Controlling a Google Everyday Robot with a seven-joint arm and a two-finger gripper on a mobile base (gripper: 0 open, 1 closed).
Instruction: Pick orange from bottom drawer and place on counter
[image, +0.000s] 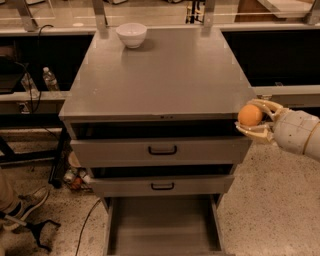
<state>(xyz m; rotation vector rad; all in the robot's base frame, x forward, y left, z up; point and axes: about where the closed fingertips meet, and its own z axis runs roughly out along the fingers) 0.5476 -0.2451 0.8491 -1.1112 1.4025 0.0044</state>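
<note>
Gripper (247, 117) clamped on orange (250, 114) beside the counter (165, 75) front-right corner — white bowl (131, 34) far back.

Cream-coloured claw (248, 118), at the grey tabletop's (165, 75) right front corner, grips a bright orange (250, 114); white bowl (131, 34), speckled floor (272, 200).

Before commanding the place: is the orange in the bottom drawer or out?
Out. The small round orange fruit is clamped in the tool, beside the right front corner of the grey metal counter.
</note>
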